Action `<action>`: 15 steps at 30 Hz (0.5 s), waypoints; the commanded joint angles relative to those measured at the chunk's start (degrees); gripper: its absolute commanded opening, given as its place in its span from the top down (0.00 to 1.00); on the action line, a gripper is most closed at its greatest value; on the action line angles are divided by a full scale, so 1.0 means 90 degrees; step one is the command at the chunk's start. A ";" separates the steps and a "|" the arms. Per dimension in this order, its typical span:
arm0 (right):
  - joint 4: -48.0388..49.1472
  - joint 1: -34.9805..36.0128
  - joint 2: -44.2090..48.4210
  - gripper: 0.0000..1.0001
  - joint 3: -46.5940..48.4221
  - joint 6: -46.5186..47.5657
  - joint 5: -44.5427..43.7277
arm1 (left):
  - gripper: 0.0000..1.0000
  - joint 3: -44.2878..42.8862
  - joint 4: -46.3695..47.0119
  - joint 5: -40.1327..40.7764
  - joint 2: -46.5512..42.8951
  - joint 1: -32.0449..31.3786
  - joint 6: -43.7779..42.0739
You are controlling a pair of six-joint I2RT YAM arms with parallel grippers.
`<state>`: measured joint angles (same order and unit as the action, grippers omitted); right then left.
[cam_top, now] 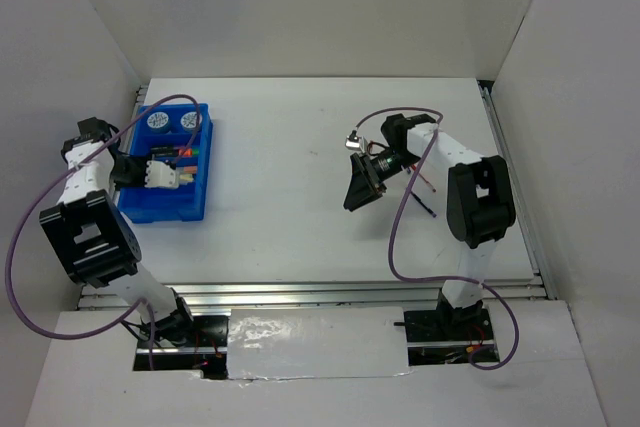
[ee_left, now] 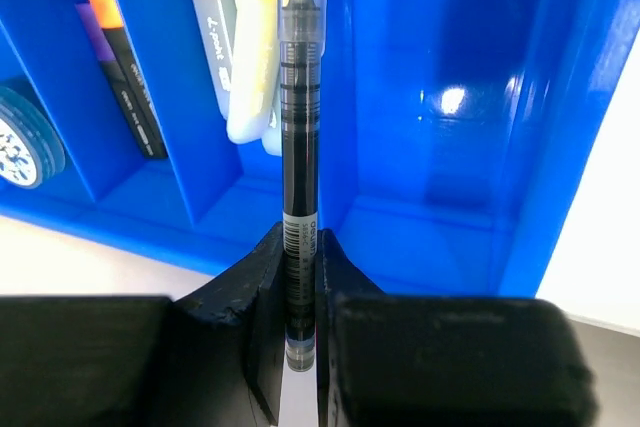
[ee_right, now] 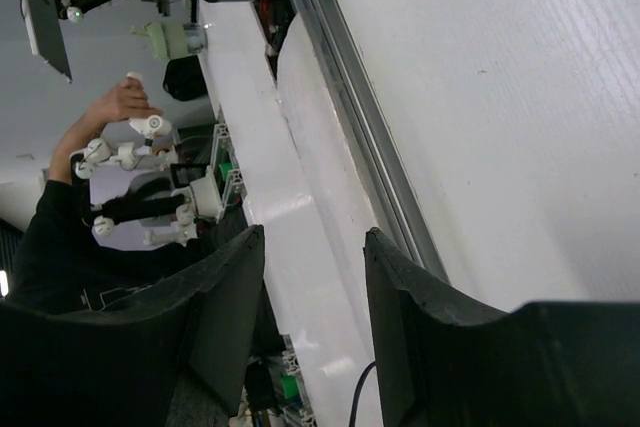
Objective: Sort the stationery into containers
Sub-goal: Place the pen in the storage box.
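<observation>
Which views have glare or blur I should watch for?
Left wrist: a glare spot on the floor of the blue tray, the pen sharp, the jaws blurred. Right wrist: the table washed out bright, jaws soft. Top external: evenly lit.

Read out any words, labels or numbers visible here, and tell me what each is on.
"L-point", roughly: grey barrel of the orange-capped marker in the blue tray.
White print on the black-barrelled marker left of it: too blurred.
Barcode label on the pen in the left gripper: too small.
Other views: nothing readable.
</observation>
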<state>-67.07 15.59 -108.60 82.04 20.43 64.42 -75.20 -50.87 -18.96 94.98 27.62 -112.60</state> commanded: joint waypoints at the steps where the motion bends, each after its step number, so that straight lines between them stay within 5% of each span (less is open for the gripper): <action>1: -0.0165 -0.0014 -0.0082 0.48 0.0103 0.0220 0.0059 | 0.77 0.0016 -0.0080 0.0046 0.0159 -0.0041 -0.1454; 15: -0.0234 -0.0014 -0.0053 0.49 0.0142 0.0269 0.0068 | 0.46 0.0221 -0.0012 0.0008 -0.0152 -0.0188 -0.1221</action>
<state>-67.79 15.59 -109.86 82.06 21.76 64.42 -71.72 -50.30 -16.40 95.72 26.09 -112.77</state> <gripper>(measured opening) 0.512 0.537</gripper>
